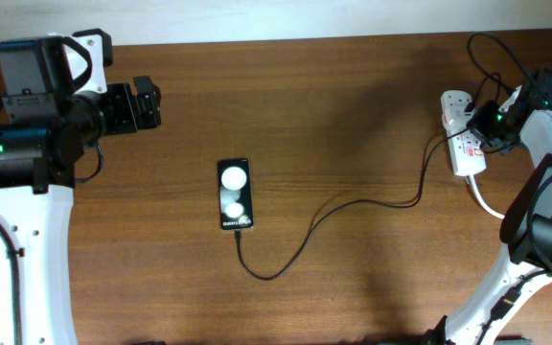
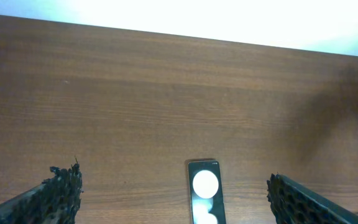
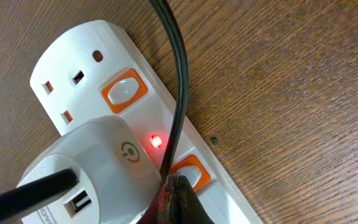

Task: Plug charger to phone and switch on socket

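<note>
The black phone (image 1: 235,195) lies mid-table showing two white round shapes; it also shows in the left wrist view (image 2: 204,193). The thin black charger cable (image 1: 353,204) runs from the phone's near end to the white adapter (image 3: 86,168) in the white socket strip (image 1: 462,144). A red light (image 3: 156,141) glows on the strip (image 3: 92,68). My right gripper (image 3: 178,199) is shut, its tips resting on the orange-rimmed switch (image 3: 191,172) beside the adapter. My left gripper (image 2: 173,202) is open and empty, far left above the table (image 1: 147,105).
A second orange-rimmed switch (image 3: 124,91) sits by an unused outlet on the strip. A thick white cord (image 1: 487,203) leaves the strip toward the right arm's base. Bare wooden table (image 1: 353,96) lies between phone and strip.
</note>
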`<action>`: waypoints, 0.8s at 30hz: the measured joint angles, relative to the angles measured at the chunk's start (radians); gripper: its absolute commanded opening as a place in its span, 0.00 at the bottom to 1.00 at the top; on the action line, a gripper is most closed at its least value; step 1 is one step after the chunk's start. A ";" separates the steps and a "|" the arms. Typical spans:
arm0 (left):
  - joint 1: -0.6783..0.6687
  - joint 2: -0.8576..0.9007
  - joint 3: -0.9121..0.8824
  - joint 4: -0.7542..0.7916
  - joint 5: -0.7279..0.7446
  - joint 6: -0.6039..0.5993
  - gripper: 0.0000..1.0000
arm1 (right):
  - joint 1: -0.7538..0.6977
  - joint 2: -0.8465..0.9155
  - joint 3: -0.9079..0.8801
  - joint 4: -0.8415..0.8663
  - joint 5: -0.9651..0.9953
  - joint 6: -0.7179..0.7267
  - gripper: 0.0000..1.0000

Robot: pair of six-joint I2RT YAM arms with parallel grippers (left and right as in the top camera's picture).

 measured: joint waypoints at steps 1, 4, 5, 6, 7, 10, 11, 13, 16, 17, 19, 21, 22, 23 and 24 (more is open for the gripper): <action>0.000 0.000 0.000 0.000 0.000 0.000 0.99 | 0.000 0.000 0.003 -0.004 0.002 0.002 0.04; 0.000 0.000 0.000 0.000 0.000 0.000 0.99 | -0.011 0.000 0.018 -0.040 -0.015 0.004 0.04; 0.000 0.000 0.000 0.000 0.000 0.000 0.99 | -0.022 -0.002 0.020 -0.062 -0.030 0.004 0.04; 0.000 0.000 0.000 0.000 0.000 0.000 0.99 | -0.047 -0.013 0.020 -0.089 -0.039 0.004 0.04; 0.000 0.000 0.000 0.001 0.000 0.000 0.99 | -0.067 -0.024 0.020 -0.102 -0.042 0.004 0.04; 0.000 0.000 0.000 0.000 0.000 0.000 0.99 | -0.136 -0.122 0.020 -0.148 -0.044 0.004 0.04; 0.000 0.000 0.000 0.000 0.000 0.000 0.99 | -0.153 -0.170 0.020 -0.160 -0.044 0.004 0.04; 0.000 0.000 0.000 0.000 0.000 0.000 0.99 | -0.159 -0.265 0.022 -0.178 -0.045 0.003 0.04; 0.000 0.000 0.000 0.000 0.000 0.000 0.99 | -0.137 -0.378 0.022 -0.233 -0.049 -0.015 0.04; 0.000 0.000 0.000 0.000 0.000 0.000 0.99 | -0.122 -0.425 0.022 -0.251 -0.055 -0.037 0.04; 0.000 0.000 0.000 0.000 0.000 0.000 0.99 | -0.079 -0.510 0.024 -0.297 -0.073 -0.081 0.04; 0.000 0.000 0.000 0.000 0.000 0.000 0.99 | -0.004 -0.587 0.024 -0.364 -0.088 -0.129 0.04; 0.000 0.000 0.000 0.000 0.000 0.000 0.99 | 0.038 -0.618 0.024 -0.391 -0.093 -0.150 0.05; 0.000 0.000 0.000 0.000 0.000 0.000 0.99 | 0.092 -0.650 0.024 -0.409 -0.098 -0.179 0.05; 0.000 0.000 0.000 0.000 0.000 0.000 0.99 | 0.136 -0.679 0.024 -0.431 -0.099 -0.207 0.05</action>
